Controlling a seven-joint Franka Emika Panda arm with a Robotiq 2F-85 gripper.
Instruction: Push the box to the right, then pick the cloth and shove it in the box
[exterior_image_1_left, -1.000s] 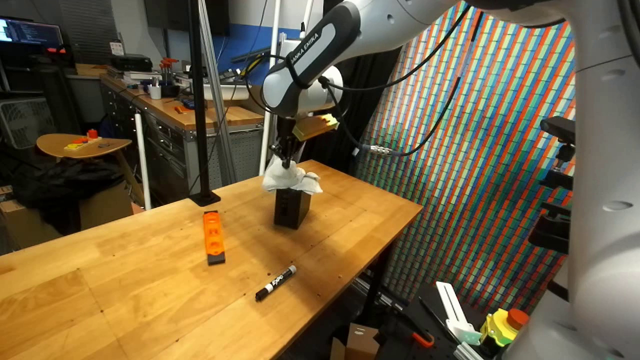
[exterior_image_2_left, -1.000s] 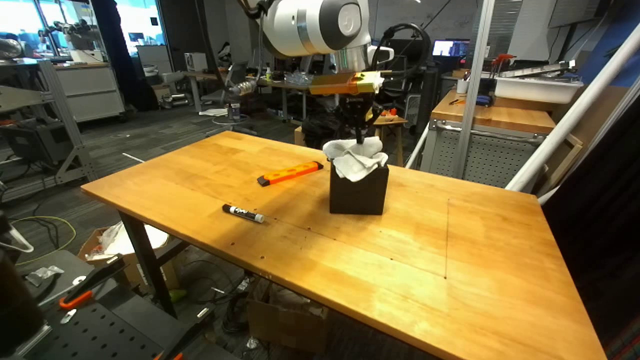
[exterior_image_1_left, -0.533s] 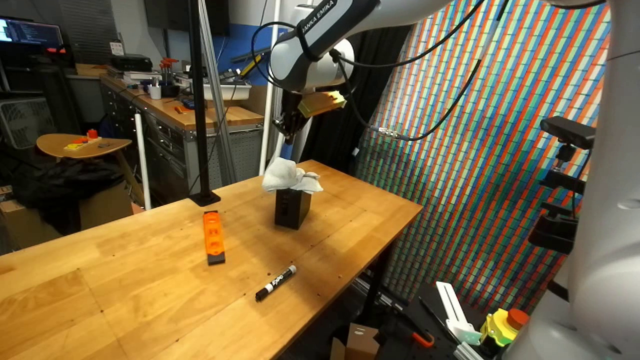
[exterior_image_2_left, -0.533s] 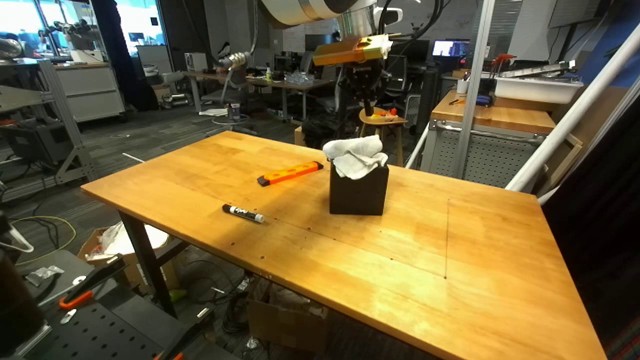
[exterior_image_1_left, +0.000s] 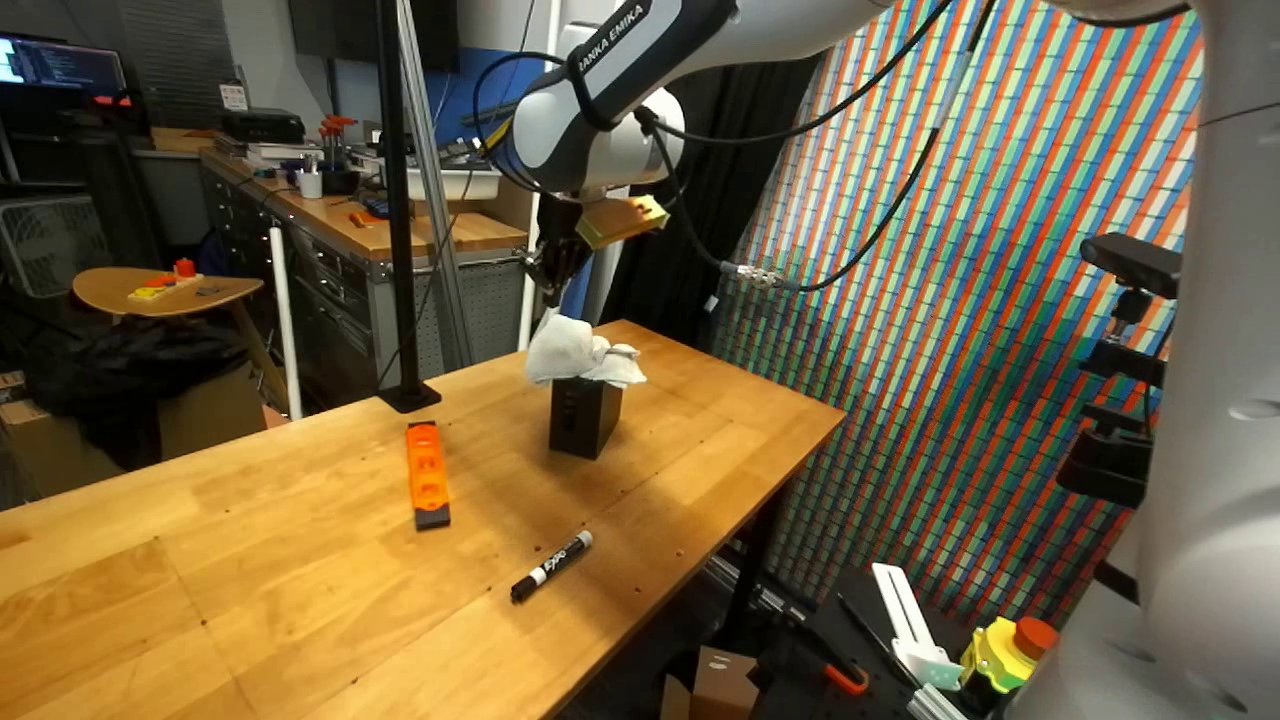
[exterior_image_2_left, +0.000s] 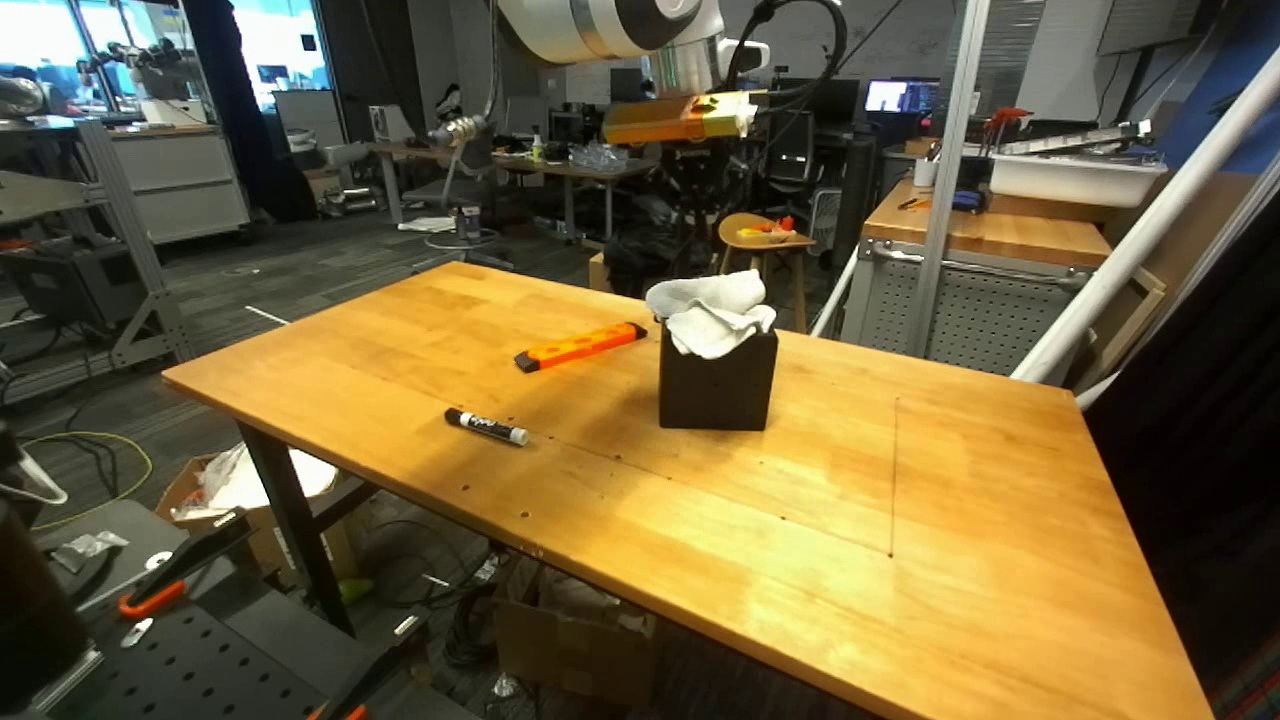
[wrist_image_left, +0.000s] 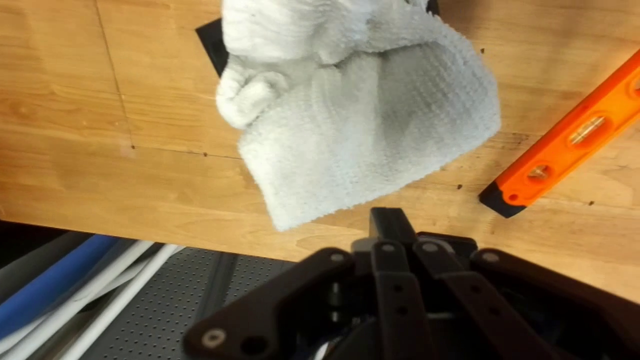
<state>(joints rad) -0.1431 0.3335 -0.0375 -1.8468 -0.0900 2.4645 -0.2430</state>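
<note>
White cloth (exterior_image_2_left: 712, 310) sat bunched on top of blk box (exterior_image_2_left: 717, 390), folds over the rim, 1 flap down the side in an exterior view; can't tell how much was inside. Box stood upright on wood table (exterior_image_2_left: 980, 600). Robot's gripper (wrist_image_left: 393, 222) hung higher up, clear of cloth, jaws fully closed, tips together, nothing held. Wrist view: 1 box corner poked out from under cloth. Orange level (exterior_image_1_left: 428, 470) + blk/white marker (exterior_image_2_left: 487, 427) lay flat on table, both apart from box & each other.
</note>
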